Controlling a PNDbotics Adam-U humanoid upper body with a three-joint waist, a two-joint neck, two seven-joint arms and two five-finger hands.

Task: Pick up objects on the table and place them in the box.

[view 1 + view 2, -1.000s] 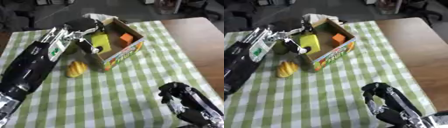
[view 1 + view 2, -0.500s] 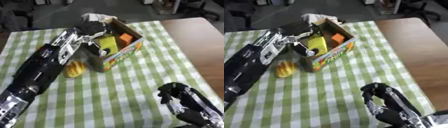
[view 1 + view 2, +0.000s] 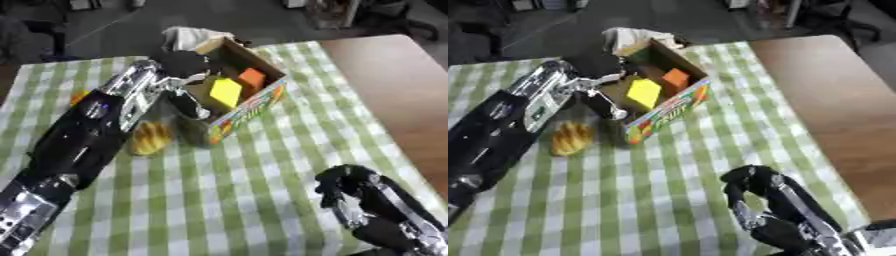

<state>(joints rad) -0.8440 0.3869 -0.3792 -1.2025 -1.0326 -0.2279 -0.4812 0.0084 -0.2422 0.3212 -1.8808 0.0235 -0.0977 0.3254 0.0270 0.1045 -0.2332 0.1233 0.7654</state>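
Note:
A colourful cardboard box [image 3: 255,107] stands open on the green-checked cloth. Inside it lie a yellow block [image 3: 226,92] and an orange block [image 3: 252,78]. My left hand [image 3: 178,66] hovers at the box's left wall, its fingers [image 3: 189,103] stretched down beside the yellow block and apart from it. A yellow-orange ridged object [image 3: 150,138] lies on the cloth just left of the box, under my left forearm. My right hand [image 3: 348,187] hovers at the lower right with relaxed fingers, holding nothing.
A white crumpled thing [image 3: 187,35] sits behind the box. A small orange thing [image 3: 79,95] peeks out left of my left arm. Bare brown table [image 3: 394,85] runs along the right of the cloth [image 3: 254,190].
My left hand carried the yellow block rightward over the box; the block now lies inside and the fingers are off it. The right hand has stayed put.

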